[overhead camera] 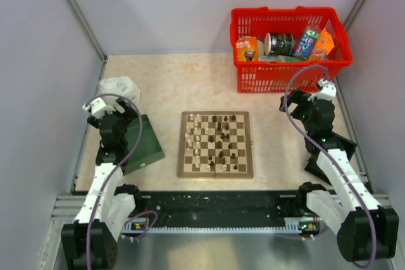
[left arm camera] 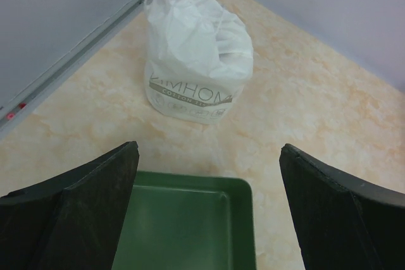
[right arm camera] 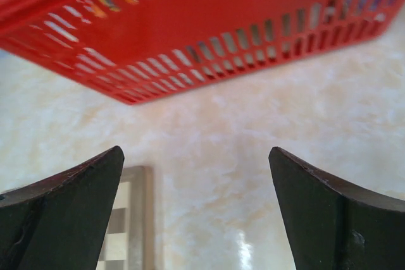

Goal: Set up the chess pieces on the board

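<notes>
Pieces (overhead camera: 215, 138) crowd the board (overhead camera: 216, 173); your left tool (left arm camera: 209, 150) and right tool (right arm camera: 196, 153), both wide and empty, could knock neighbours over.

Even soft light, blurred close foregrounds

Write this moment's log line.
left gripper open above green box | right gripper open near red basket | chess pieces scattered on board, none held
</notes>
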